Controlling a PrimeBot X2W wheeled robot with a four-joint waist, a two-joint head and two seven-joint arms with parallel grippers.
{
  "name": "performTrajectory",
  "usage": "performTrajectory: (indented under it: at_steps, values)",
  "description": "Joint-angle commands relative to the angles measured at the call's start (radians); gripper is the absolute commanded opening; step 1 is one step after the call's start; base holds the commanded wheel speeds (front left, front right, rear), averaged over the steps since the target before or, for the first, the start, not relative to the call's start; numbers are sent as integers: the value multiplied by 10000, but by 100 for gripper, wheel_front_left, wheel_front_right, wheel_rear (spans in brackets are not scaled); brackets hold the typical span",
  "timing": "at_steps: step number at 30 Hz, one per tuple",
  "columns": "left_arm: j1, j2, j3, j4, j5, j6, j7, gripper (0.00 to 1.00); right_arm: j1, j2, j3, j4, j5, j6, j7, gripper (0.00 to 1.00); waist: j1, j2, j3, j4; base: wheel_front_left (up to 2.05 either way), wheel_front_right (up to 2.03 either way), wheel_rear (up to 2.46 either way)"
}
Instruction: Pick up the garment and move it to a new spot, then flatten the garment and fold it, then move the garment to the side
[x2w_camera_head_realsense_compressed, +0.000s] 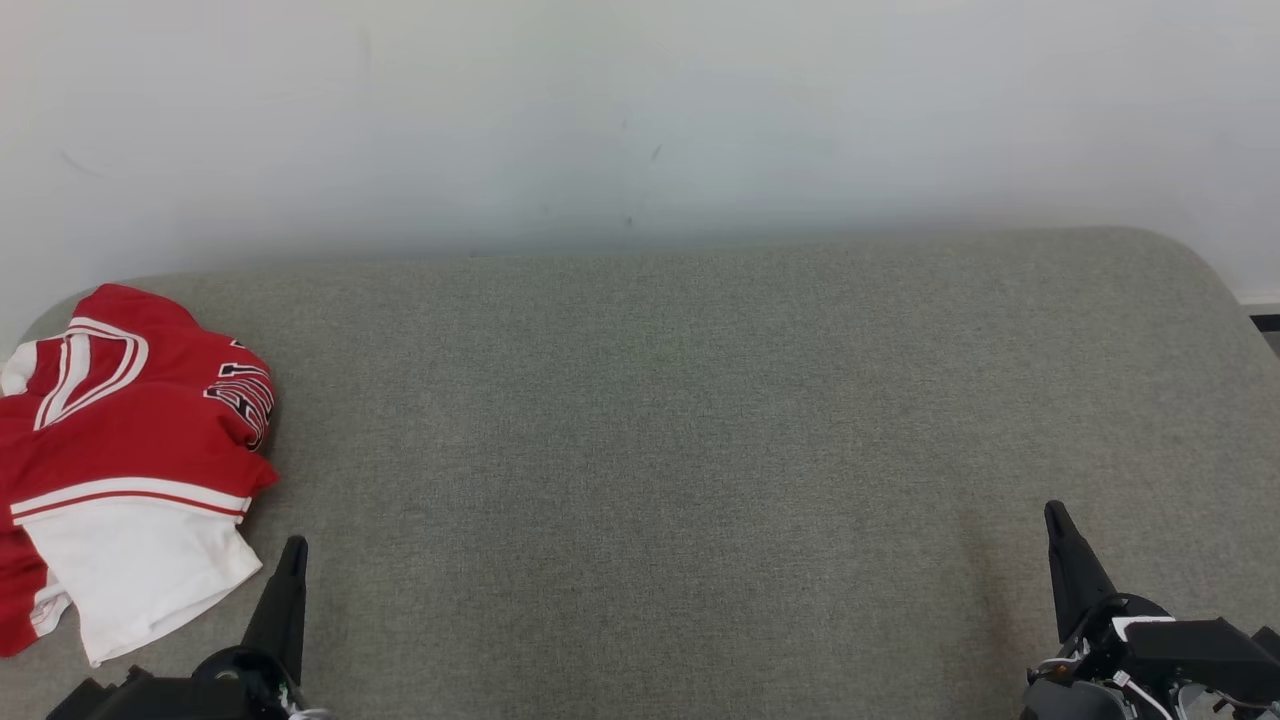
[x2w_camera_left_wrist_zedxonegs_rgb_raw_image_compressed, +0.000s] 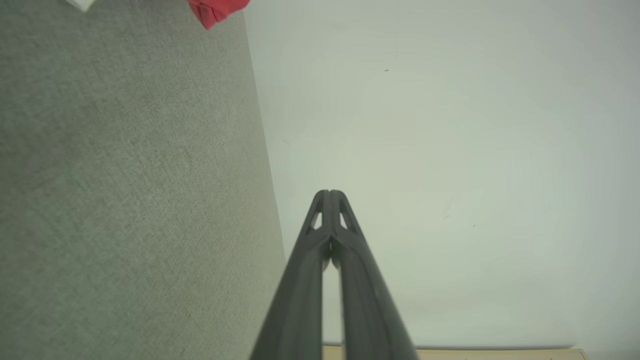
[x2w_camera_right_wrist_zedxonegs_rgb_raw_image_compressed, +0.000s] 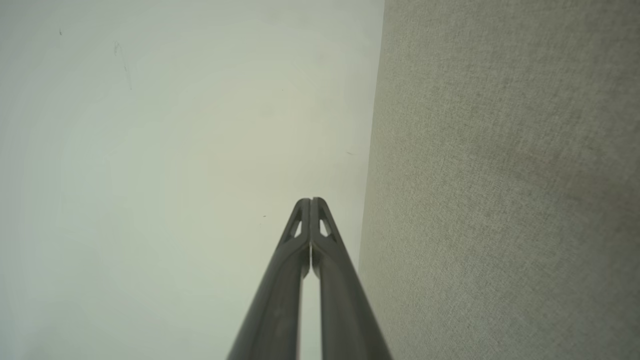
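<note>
Garment: at the far left of the head view we see a red and white jersey (x2w_camera_head_realsense_compressed: 130, 440) lying crumpled on the counter, its red upper part with white trim toward the wall and a white panel toward us. Its left side runs off the edge of the view. In the left wrist view we catch a red corner of it (x2w_camera_left_wrist_zedxonegs_rgb_raw_image_compressed: 217, 10) at the top edge.

Left claw: we see the left claw (x2w_camera_head_realsense_compressed: 292, 560) at the lower left, just beside the jersey's white panel and apart from it. In its own wrist view the left claw (x2w_camera_left_wrist_zedxonegs_rgb_raw_image_compressed: 330, 192) has its two dark fingers pressed together at the tips, with nothing pinched between them.

Counter: we see a grey, woven fabric-covered counter (x2w_camera_head_realsense_compressed: 660, 450) with rounded far corners, spreading across the middle between the two claws.

Wall: we see a pale, lightly scuffed wall (x2w_camera_head_realsense_compressed: 640, 120) rising behind the counter's far edge.

Right claw: we see the right claw (x2w_camera_head_realsense_compressed: 1055, 515) at the lower right, over bare grey fabric and well apart from the jersey. In its wrist view the right claw (x2w_camera_right_wrist_zedxonegs_rgb_raw_image_compressed: 311, 200) has its fingers pressed together, holding nothing.
</note>
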Motion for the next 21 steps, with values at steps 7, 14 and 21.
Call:
performTrajectory:
  at_steps: [7, 14, 21]
  values:
    - [-109, -7, 24, 11, -47, -29, 13, 0, -66, 14, -6, 6, 11, 8, 6, 0, 0, 0, 0, 0, 0, 0, 0]
    - [-109, -7, 24, 11, -47, -29, 13, 0, -66, 14, -7, 6, 11, 8, 6, 0, 0, 0, 0, 0, 0, 0, 0]
    - [-109, -7, 24, 11, -47, -29, 13, 0, -66, 14, -7, 6, 11, 8, 6, 0, 0, 0, 0, 0, 0, 0, 0]
